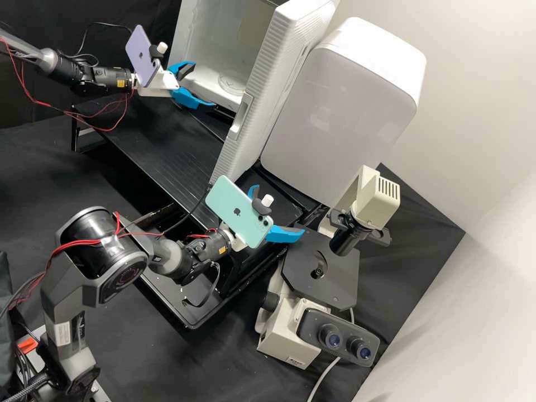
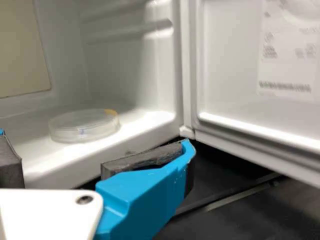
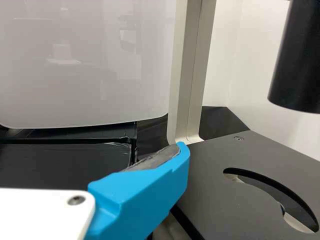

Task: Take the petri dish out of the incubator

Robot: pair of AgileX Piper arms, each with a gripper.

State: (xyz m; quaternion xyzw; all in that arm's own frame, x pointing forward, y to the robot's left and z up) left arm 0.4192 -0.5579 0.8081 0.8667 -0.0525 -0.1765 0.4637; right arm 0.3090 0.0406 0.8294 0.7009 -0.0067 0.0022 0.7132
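While the incubator (image 1: 273, 67) stood open: the reach looked to be the step in hand; nothing was gripped and the dish was not yet out.
Dish (image 2: 84, 125): lay flat on the incubator's white floor, inside the chamber and apart from its walls, a little beyond the left pincer.
Left pincer (image 1: 198, 84): hung at the mouth of the chamber, just outside its front lip. The fingers were spread wide and held nothing.
Right pincer (image 1: 276, 215): sat low over the microscope (image 1: 318, 290) stage, well apart from the dish, with fingers apart and empty.
Next move: it probably called for the left pincer to go in level over the lip and straddle the dish across its rim. It would then close gently, lift a touch and draw straight back out.
Look of the dish: round, shallow, clear plastic with its lid on. It had a yellowish patch at one edge and a small blue mark on the side wall; what it held could not be told.
Handling: the smooth, thin wall seemed likely to slip, and the lid might shift if tilted, so it wanted keeping level.
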